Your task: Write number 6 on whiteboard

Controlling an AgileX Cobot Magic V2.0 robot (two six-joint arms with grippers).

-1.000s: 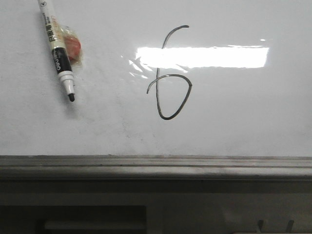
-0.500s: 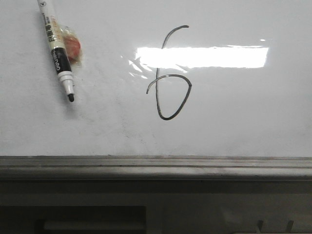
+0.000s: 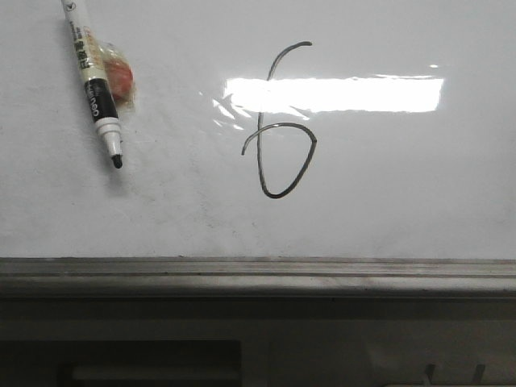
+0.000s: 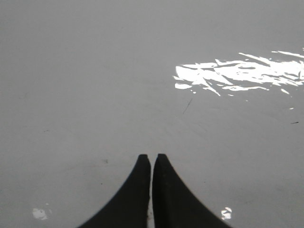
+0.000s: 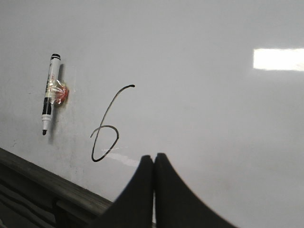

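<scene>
A: Front view: is the 6 [image 3: 279,121] done?

B: Looks complete, right of the marker [image 3: 94,81] on the whiteboard [image 3: 419,193].

A: Grippers?

B: Left gripper [image 4: 151,158] and right gripper [image 5: 154,157] both closed, empty.

A: Handling?

B: Marker likely light, stiff; take its barrel. Wet ink smears.

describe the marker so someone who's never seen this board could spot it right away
Start with the whiteboard, whose grey rail runs along its near edge. Left of the number 6 drawn in the middle, the marker lies on the board by the far left corner. It is a white barrel with a black band and an uncapped dark tip, with a small red wrapped object taped beside it.
</scene>
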